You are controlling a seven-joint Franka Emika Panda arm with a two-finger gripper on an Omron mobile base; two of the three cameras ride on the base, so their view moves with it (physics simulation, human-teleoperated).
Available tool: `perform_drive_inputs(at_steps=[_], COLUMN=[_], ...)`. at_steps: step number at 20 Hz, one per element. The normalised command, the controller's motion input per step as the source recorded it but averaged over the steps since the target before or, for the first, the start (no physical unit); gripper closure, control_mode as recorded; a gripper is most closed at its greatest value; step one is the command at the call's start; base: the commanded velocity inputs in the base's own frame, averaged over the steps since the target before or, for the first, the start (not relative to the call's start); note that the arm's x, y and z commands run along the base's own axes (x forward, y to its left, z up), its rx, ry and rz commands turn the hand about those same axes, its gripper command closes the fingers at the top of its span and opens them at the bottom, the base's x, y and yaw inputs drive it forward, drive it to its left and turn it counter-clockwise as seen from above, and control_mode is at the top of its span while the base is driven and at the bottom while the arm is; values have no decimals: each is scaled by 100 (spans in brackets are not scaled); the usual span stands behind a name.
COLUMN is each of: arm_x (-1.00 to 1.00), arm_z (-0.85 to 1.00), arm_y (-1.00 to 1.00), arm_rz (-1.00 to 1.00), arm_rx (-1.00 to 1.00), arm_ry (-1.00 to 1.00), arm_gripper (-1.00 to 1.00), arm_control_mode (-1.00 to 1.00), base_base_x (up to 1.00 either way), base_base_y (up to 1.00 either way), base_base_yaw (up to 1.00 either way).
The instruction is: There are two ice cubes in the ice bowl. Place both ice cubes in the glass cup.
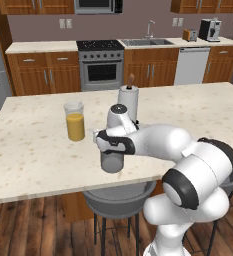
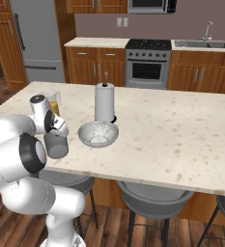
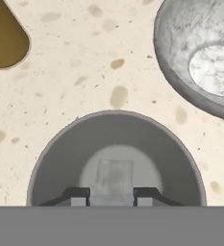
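The smoky-grey glass cup point(image 1: 112, 163) point(image 2: 56, 147) point(image 3: 60, 163) stands near the counter's front edge. My gripper point(image 3: 111, 197) hangs straight over its mouth, fingers point(image 3: 77, 196) dipping into the cup. A pale translucent ice cube point(image 3: 114, 177) sits between the narrow-set fingertips, and the gripper is shut on it. The ice bowl point(image 2: 87, 136) point(image 3: 176, 72) lies just right of the cup, shallow and speckled. Its pale floor shows no distinct cube that I can make out.
A taller glass of orange liquid point(image 1: 75, 123) point(image 2: 53, 103) point(image 3: 3, 38) stands left of the cup. The white paper towel roll with a brown knob point(image 1: 129, 99) point(image 2: 104, 101) is behind the bowl. Grey stools point(image 1: 119, 199) point(image 2: 155, 198) sit below the counter edge.
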Motion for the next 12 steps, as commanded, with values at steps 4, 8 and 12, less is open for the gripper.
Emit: perform_drive_inputs(at_steps=[4,8,12], arm_x=[0,0,-25], arm_z=[9,25,29], arm_y=[0,0,0], arm_rz=[0,0,2], arm_rx=[0,0,0], arm_ry=[-2,-7,-16], arm_gripper=[-100,-100,-100], arm_control_mode=[-100,-100,-100], base_base_x=[0,0,0], base_base_y=[0,0,0], base_base_yaw=[0,0,0])
